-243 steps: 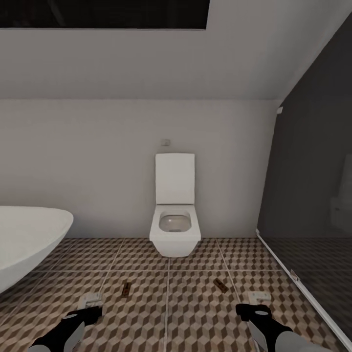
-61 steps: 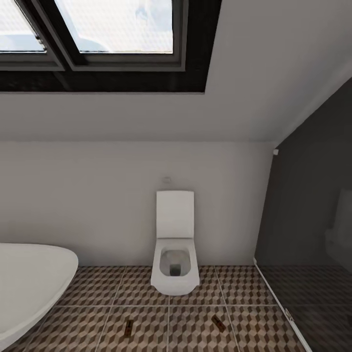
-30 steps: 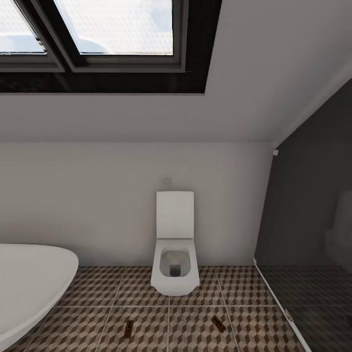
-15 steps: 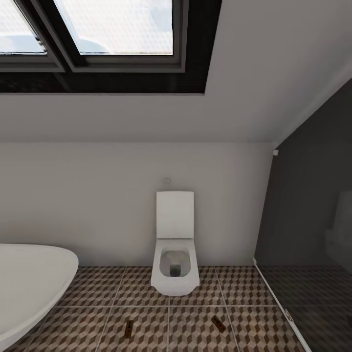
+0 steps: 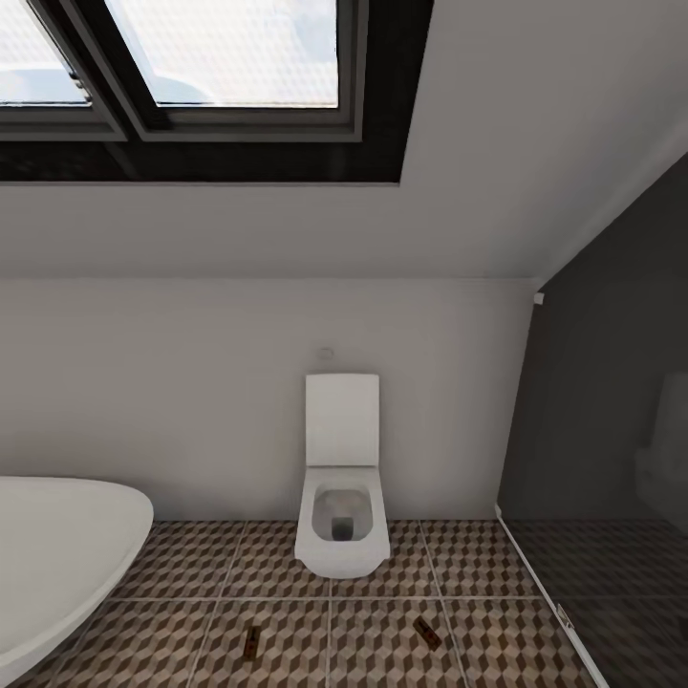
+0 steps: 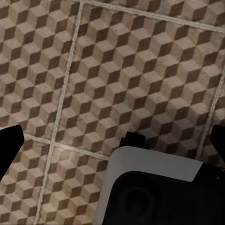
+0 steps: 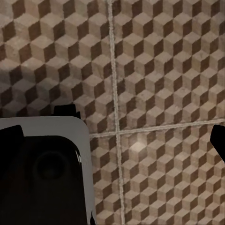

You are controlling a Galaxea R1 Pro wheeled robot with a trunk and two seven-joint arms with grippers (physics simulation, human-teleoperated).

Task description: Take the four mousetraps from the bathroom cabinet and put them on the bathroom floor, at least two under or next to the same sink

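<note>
Head view is turned toward a white toilet (image 5: 341,521) against the far wall, and two mousetraps are seen lying flat on the patterned bathroom floor (image 5: 382,621) in front of it, one (image 5: 252,642) nearer the bathtub (image 5: 57,559) and the other (image 5: 427,633) nearer the dark glass screen (image 5: 612,459), well apart from each other. In the wrist views the left gripper (image 6: 112,145) and the right gripper (image 7: 115,138) are shown over bare tiles (the dark fingertips at the picture edges and the grey-and-black gripper body below are visible), spread wide with nothing held between them.
</note>
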